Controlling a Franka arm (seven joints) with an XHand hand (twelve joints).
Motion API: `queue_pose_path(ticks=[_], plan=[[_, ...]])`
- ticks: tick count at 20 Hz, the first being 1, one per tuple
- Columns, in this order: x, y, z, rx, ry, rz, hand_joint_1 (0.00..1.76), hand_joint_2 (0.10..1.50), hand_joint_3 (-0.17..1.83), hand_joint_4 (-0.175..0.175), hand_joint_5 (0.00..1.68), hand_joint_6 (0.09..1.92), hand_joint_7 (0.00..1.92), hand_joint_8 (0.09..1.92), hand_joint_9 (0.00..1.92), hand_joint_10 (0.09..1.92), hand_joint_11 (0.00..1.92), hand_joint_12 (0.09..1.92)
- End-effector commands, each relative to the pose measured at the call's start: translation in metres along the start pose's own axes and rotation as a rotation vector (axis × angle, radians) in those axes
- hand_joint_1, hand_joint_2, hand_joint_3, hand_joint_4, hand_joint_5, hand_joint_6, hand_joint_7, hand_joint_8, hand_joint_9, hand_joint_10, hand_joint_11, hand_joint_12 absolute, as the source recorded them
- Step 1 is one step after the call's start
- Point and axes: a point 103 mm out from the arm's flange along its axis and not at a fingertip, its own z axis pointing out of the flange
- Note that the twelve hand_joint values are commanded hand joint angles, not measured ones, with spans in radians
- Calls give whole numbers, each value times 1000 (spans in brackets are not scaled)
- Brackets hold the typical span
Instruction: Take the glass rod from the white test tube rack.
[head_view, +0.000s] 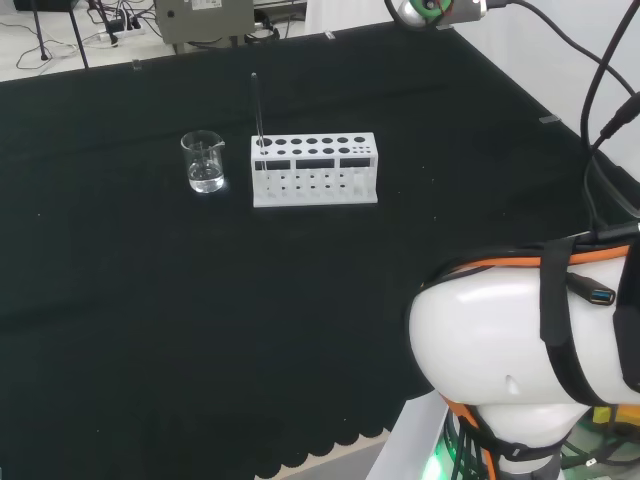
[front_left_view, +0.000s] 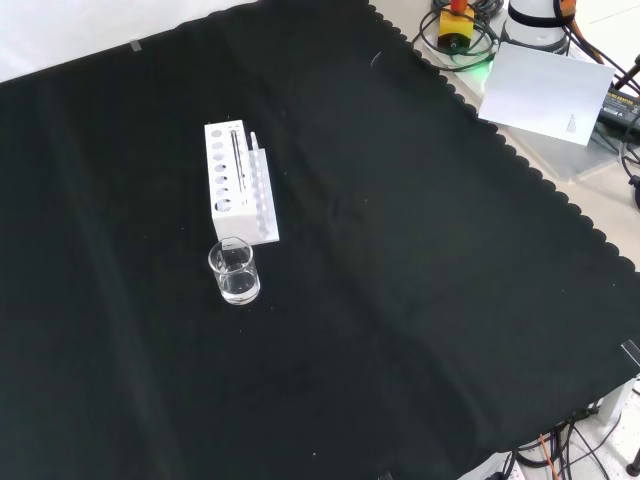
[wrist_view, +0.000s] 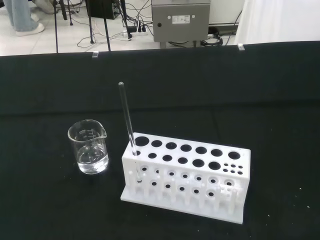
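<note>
- Rod (head_view: 257, 108) stands in the rack's (head_view: 315, 170) left end hole, upper centre of the head view.
- Beaker (head_view: 204, 162) just beside: a sideways reach could topple it.
- Hand's state: not holding the rod; otherwise cannot tell.

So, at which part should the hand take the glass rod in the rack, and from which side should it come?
Probably the bare upper part of the glass rod, well above the white rack. It stands nearly upright in an end hole nearest the beaker, so the top half is free all round. Coming from above or from the rack's open side, away from the beaker, then lifting straight up, looks safest.
</note>
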Motion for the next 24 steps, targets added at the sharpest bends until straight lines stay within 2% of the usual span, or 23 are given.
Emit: queue_pose_path(ticks=[1,2,3,5,8,13,16,24], plan=[[0,0,0,-8,-3,4,642,772,614,-97,87,249,131,507,355,526,290,804],[-1,1,0,-6,6,5,551,854,518,-91,76,154,63,476,174,555,141,781],[-2,2,0,-4,11,7,505,900,461,-88,74,100,29,460,82,575,66,770],[-6,4,0,-1,12,12,473,941,400,-86,79,87,5,463,17,612,13,769],[-4,6,-1,-9,1,18,465,960,366,-86,88,87,0,489,1,657,0,795],[-5,12,-4,-17,5,18,466,975,333,-87,107,87,0,581,3,804,0,984],[-8,28,-8,-1,25,8,466,979,325,-89,122,87,0,637,17,860,0,1075],[8,66,-14,-19,44,-63,471,987,323,-93,158,87,0,741,69,891,0,1195]])
